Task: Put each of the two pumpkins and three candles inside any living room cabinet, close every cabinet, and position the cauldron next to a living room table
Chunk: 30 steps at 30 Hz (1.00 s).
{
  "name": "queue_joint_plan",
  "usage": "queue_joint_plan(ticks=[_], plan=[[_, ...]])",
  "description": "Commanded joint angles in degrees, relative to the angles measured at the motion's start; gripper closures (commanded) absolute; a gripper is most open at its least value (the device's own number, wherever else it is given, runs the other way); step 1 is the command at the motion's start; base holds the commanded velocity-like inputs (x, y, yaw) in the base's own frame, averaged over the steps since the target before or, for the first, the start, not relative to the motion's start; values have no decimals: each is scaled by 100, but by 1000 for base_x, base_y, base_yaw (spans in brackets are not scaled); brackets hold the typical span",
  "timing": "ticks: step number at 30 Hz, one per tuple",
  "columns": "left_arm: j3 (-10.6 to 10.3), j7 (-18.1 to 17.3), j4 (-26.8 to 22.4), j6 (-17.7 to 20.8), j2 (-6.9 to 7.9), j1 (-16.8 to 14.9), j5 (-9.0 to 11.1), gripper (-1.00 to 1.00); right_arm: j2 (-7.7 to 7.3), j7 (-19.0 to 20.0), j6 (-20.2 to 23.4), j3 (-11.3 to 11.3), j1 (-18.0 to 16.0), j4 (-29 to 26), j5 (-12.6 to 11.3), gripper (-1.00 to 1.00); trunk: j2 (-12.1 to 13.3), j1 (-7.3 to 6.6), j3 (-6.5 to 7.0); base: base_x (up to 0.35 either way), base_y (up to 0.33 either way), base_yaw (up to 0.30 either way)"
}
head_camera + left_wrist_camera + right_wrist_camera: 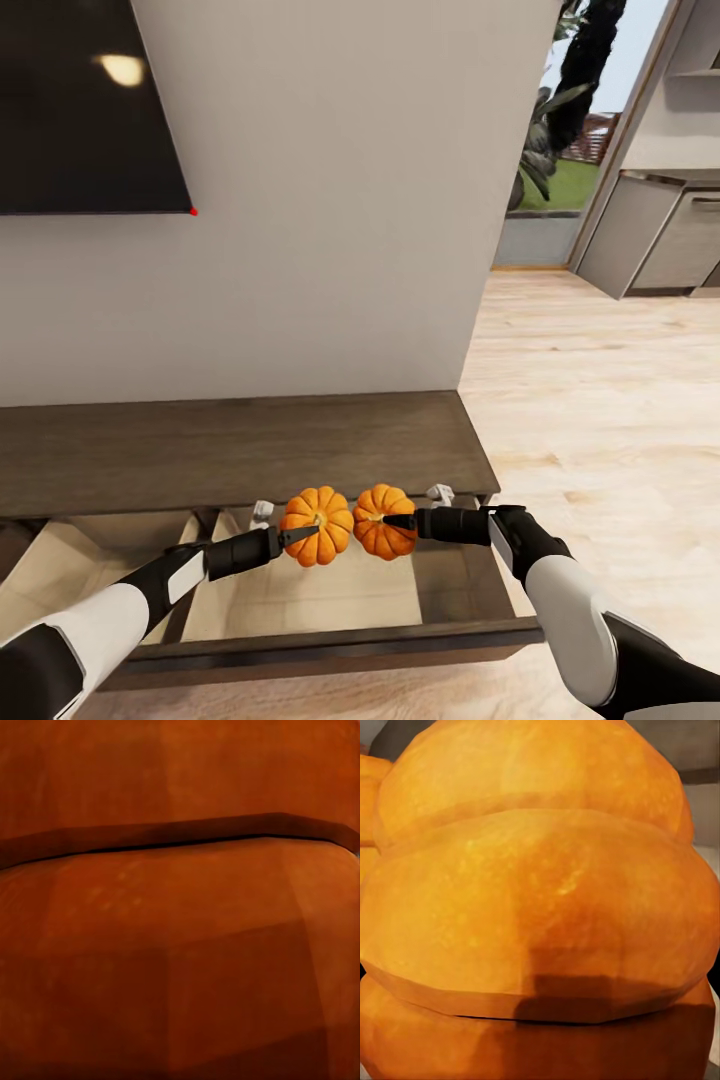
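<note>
Two bright-orange ribbed pumpkins hang side by side over the open drawer (330,640) of the dark brown cabinet (240,450). My left gripper (300,535) is shut on the left pumpkin (320,512), reaching in from the left. My right gripper (398,522) is shut on the right pumpkin (378,540), reaching in from the right. The two pumpkins almost touch. In the left wrist view the left pumpkin's skin (180,960) sits shadowed right against the lens. The right wrist view has the right pumpkin (540,907) close up and brightly lit.
The drawer's pale beige inside (300,595) lies below the pumpkins. A dark TV screen (80,100) hangs on the wall above the cabinet. Light wood floor (600,400) runs off to the right toward grey kitchen units (660,240).
</note>
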Motion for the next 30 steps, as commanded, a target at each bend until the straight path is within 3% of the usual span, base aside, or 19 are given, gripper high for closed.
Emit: queue_joint_plan(ticks=[1,10,17,21,27,30], plan=[[5,-3,-1,0,-1,0,1,100,0,0,1,-1,0,0,-2,100,0,0,0,24,0,0],[5,16,82,0,-1,7,-3,100,7,-45,-6,-5,3,51,25,100,0,0,0,4,0,0],[4,14,987,-8,-3,88,-8,100,-35,-98,-23,-9,37,202,12,100,0,0,0,0,0,0],[5,39,1136,-9,12,146,-9,100,-70,-337,-46,-9,43,474,12,100,0,0,0,0,0,0],[-2,574,1149,-6,-18,169,-10,100,-132,-539,-60,-1,52,639,17,100,0,0,0,0,0,0],[-3,660,1120,-1,-37,169,-8,100,-145,-920,-91,0,53,780,68,100,0,0,0,0,0,0]])
